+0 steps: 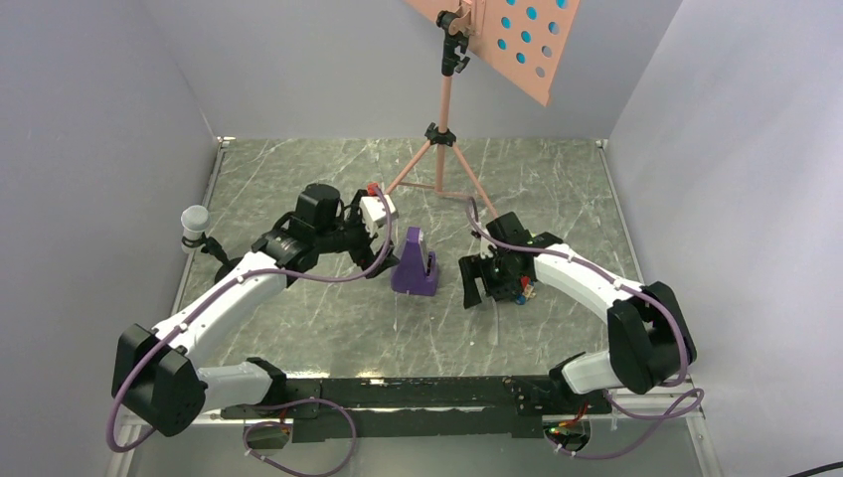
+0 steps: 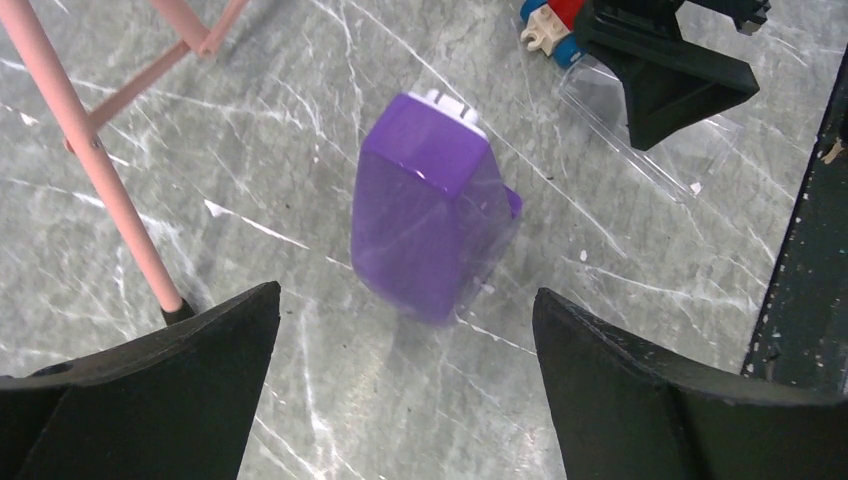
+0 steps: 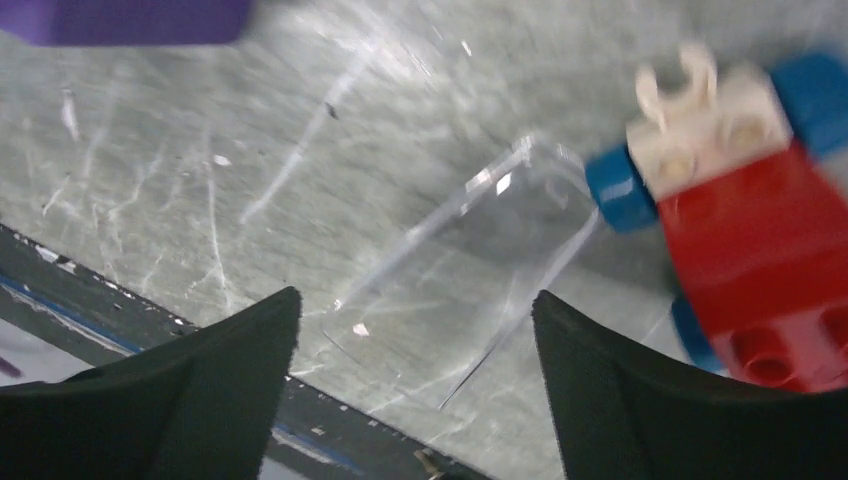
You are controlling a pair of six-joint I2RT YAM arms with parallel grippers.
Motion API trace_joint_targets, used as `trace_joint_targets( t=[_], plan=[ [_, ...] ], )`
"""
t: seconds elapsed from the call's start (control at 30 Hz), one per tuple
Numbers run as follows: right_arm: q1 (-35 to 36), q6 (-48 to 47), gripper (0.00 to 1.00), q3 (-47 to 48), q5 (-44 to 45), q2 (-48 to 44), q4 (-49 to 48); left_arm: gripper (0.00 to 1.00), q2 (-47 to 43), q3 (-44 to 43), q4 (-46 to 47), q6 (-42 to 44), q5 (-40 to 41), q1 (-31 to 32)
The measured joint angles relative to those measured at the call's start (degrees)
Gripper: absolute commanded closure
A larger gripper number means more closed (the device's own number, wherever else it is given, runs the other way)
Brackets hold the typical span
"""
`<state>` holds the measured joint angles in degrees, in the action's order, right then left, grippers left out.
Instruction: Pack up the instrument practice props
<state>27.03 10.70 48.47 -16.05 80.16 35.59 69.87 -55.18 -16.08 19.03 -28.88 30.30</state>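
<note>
Top view, nearest the camera: both arm bases sit at the near edge of the grey-green marble-patterned table top [image 1: 298, 328], and both arms reach inward toward its middle.

Right gripper [image 3: 415, 400]: black fingers spread wide and holding nothing, poised low over a clear, flat plastic piece [image 3: 470, 280] that lies on the table. Just beside that piece, to its right in the right wrist view, lies the red toy car with blue wheels and a white end block [image 3: 770, 250]. That view is blurred.

Left gripper [image 2: 405, 390]: black fingers likewise wide apart and empty, aimed at the small purple pyramid-shaped metronome [image 2: 430, 230], which is clear of both fingers.

The metronome stands upright on the table near its middle, between the two grippers in the top view. Its surface looks glossy; whether a clear film covers it cannot be told.

Farther back stands the salmon-pink tripod music stand [image 1: 444, 109], its legs planted on the far half of the table, one foot near the left gripper. Its perforated desk is tilted at the top of the pole. The cyan sheet-music pages [image 1: 507, 22] show only through the desk's round holes.
</note>
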Motion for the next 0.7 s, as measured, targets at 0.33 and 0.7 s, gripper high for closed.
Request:
trace_joint_targets(
  t=[0.33,0.7],
  plan=[
    [0.0,12.83,0.19,-2.36,6.84,3.52,5.66,0.01,-2.01,4.44,2.19,-6.29,0.59,0.0],
    [2.32,21.4,0.31,3.89,14.12,13.6,7.61,0.01,-6.12,7.39,6.05,-9.14,2.47,0.0]
  ],
)
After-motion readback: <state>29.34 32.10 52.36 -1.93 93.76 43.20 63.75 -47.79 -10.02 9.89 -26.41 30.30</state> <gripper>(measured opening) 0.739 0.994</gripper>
